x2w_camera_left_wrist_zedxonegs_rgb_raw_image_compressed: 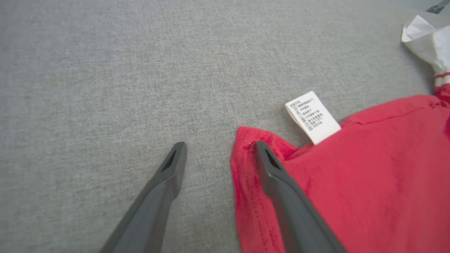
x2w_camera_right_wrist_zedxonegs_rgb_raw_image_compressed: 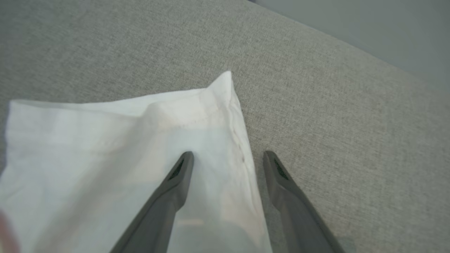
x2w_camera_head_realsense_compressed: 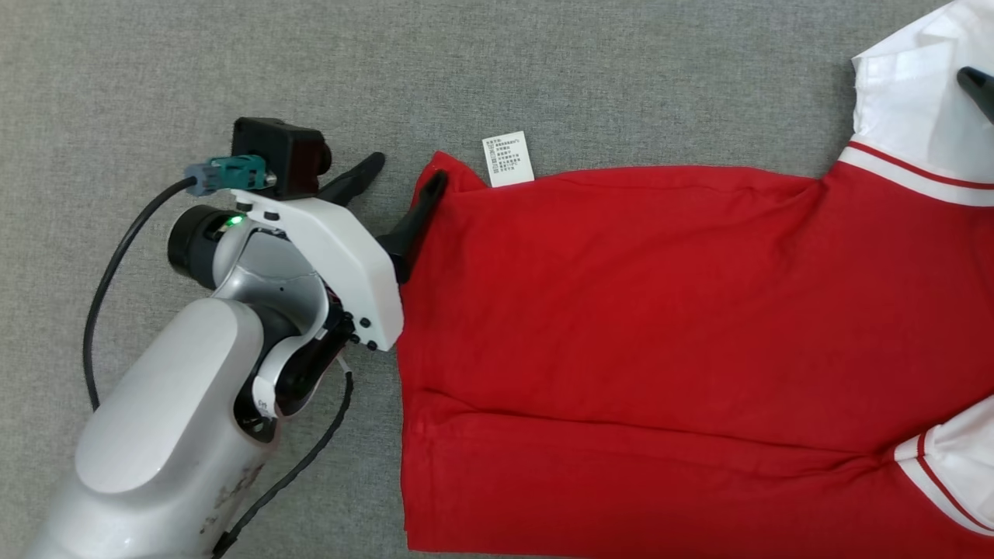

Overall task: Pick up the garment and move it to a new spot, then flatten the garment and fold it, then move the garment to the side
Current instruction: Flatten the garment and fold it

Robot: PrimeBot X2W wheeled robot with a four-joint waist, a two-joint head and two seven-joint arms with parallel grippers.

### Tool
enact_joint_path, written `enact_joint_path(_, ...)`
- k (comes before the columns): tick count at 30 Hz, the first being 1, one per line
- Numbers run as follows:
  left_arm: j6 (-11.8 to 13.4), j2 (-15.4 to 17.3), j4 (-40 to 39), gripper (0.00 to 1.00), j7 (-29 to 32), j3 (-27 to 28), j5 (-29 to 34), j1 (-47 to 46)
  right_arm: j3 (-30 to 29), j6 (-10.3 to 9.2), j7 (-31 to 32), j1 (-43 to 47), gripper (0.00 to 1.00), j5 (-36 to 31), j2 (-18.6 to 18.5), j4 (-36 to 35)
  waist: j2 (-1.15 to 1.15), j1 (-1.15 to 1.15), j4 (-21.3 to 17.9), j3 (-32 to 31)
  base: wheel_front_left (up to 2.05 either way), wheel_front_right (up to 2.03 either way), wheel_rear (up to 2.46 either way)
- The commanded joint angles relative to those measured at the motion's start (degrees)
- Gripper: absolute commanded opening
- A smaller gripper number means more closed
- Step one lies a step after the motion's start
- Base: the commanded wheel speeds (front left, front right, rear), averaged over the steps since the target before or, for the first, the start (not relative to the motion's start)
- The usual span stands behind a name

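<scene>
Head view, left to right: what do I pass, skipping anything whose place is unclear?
Black cable → left gripper → white care label → white section of the garment.

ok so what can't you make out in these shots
- Label: print too small in head view, blurred in left wrist view.
- Shirt: right and bottom parts cut off by head view's edges.
- Right hand: mostly cut off by head view's right edge; one fingertip shows.
- Left hand: whether its finger over the shirt's corner touches it, cannot tell.
</scene>
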Motion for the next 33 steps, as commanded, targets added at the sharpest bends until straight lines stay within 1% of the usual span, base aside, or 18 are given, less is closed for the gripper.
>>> enact_joint_path(1, -0.6, -0.3, 0.4, 1.00, 0.1, -0.5, -0.2, -1.2, 0.7, -0.02, -0.5, -0.7, 1.00, -0.2, -0.2, 1.3, 0.00, 0.00, 0.2, 0.1, 0.00, 0.00, 0.00)
enact_joint_path(5, -1.5, -1.3, 0.6, 1.00, 0.5, -1.2, -0.7, -1.9, 2.5, -0.02, -1.6, -2.1, 1.00, 0.3, -0.1, 3.9, 0.00, 0.00, 0.4, 0.0, 0.00, 0.00, 0.00)
enact_joint_path(13, -1.8, -1.8, 1.1, 1.00, 1.0, -2.0, -1.1, -2.3, 5.8, -0.01, -2.4, -3.9, 1.00, 1.6, -0.1, 6.6, 0.00, 0.00, 0.1, 0.1, 0.00, 0.00, 0.00)
enact_joint_path(14, -2.0, -1.8, 1.2, 1.00, 1.2, -2.2, -1.1, -2.4, 6.3, -0.02, -2.5, -4.1, 0.98, 1.8, -0.2, 6.8, 0.00, 0.00, 0.1, 0.1, 0.00, 0.00, 0.00)
enact_joint_path(15, -2.0, -1.8, 1.3, 0.73, 1.3, -2.3, -1.2, -2.5, 6.6, -0.01, -2.6, -4.2, 0.79, 1.9, -0.2, 7.1, 0.00, 0.00, 0.0, 0.1, 0.00, 0.00, 0.00)
enact_joint_path(16, -2.1, -1.8, 1.5, 0.31, 1.4, -2.4, -1.2, -2.5, 7.1, -0.01, -2.8, -4.2, 0.45, 2.2, -0.1, 7.4, 0.00, 0.00, 0.0, 0.1, 0.00, 0.00, 0.00)
enact_joint_path(17, -2.3, -1.7, 1.6, 0.00, 1.5, -2.6, -1.2, -2.5, 7.6, -0.02, -2.9, -4.4, 0.32, 2.5, 0.0, 7.7, 0.00, 0.00, 0.0, 0.0, 0.00, 0.00, 0.00)
enact_joint_path(18, -2.5, -1.7, 1.7, 0.00, 1.6, -2.7, -1.2, -2.6, 8.3, -0.01, -3.1, -4.5, 0.02, 3.1, 0.1, 7.7, 0.00, 0.00, 0.0, -0.1, 0.00, 0.00, 0.00)
enact_joint_path(19, -2.5, -1.7, 1.7, 0.00, 1.6, -2.8, -1.3, -2.6, 8.6, -0.02, -3.5, -4.6, 0.00, 3.8, 0.1, 7.8, 0.00, 0.00, -0.1, -0.2, 0.00, 0.00, 0.00)
enact_joint_path(22, -2.3, -1.9, 1.6, 0.00, 0.7, -2.3, -1.3, -2.8, 9.0, -0.02, -5.1, -5.4, 0.00, 4.7, 0.0, 7.6, 0.00, 0.00, -0.1, -0.2, 0.00, 0.00, 0.00)
enact_joint_path(24, -1.7, -1.8, 1.6, 0.00, -0.1, -1.5, -1.0, -3.3, 9.0, -0.02, -7.6, -6.5, 0.00, 4.9, -0.5, 7.5, 0.00, 0.00, -0.1, -0.3, 0.00, 0.00, 0.00)
enact_joint_path(29, -0.7, -1.2, 2.1, 0.00, -2.0, 0.3, -0.6, -3.7, 8.8, -0.02, -13.2, -8.6, 0.00, 4.3, -1.9, 8.9, 0.00, 0.00, -0.6, -1.2, 0.00, 0.00, 0.00)
enact_joint_path(33, -0.2, -0.9, 2.7, 0.00, -2.9, 1.4, -1.0, -3.6, 8.9, -0.02, -15.7, -9.4, 0.00, 4.2, -2.1, 10.4, 0.00, 0.00, -1.2, -2.0, 0.00, 0.00, 0.00)
